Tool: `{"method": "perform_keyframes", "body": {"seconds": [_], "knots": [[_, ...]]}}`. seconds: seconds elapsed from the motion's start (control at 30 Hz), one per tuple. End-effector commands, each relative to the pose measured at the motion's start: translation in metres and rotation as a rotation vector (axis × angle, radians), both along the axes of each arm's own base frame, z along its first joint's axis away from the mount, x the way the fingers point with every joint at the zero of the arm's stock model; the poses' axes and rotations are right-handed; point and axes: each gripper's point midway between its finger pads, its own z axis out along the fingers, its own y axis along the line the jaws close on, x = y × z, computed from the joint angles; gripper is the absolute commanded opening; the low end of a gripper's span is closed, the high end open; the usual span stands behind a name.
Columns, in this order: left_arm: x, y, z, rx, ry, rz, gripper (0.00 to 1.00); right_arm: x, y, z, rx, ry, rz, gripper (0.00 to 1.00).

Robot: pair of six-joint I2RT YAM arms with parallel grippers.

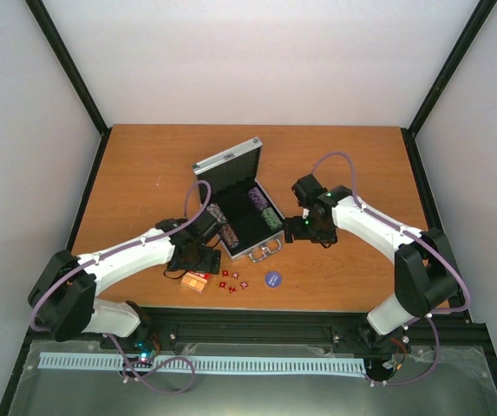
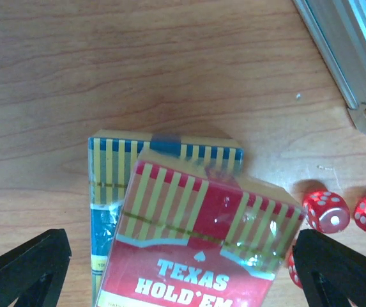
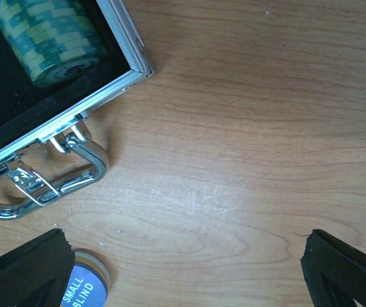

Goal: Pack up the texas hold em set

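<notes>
- So far, chip stacks [image 1: 270, 217] sit inside the open case [image 1: 231, 166] on the counter [image 1: 144, 165].
- Card boxes [image 2: 195, 236], dice [image 2: 326, 211] and disc [image 3: 83, 289] lie outside near the handle, unpacked.
- Left end effector [image 2: 183, 268] is spread around the card boxes; right end effector [image 3: 189, 275] is spread, empty.

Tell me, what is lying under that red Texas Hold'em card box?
A blue-striped card box lies under the red card box, on the table. Only its far end and left edge show; the rest is covered.
</notes>
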Motion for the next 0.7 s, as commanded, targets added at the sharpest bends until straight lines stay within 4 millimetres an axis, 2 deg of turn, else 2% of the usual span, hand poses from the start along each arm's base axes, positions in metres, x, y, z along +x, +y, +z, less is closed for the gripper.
{"method": "perform_keyframes", "body": {"seconds": [0.0,0.37,0.67], "knots": [[0.008,-0.006,-0.003,-0.007,-0.039,0.027,0.98,0.001,-0.004,0.003,0.024,-0.012,0.010,0.98],[-0.002,-0.002,-0.013,0.010,-0.015,0.025,0.94,0.001,-0.007,-0.001,0.035,-0.001,0.020,0.99],[-0.003,0.007,-0.028,0.100,0.011,0.019,0.92,0.000,-0.011,-0.004,0.044,0.004,0.018,0.99]]}}
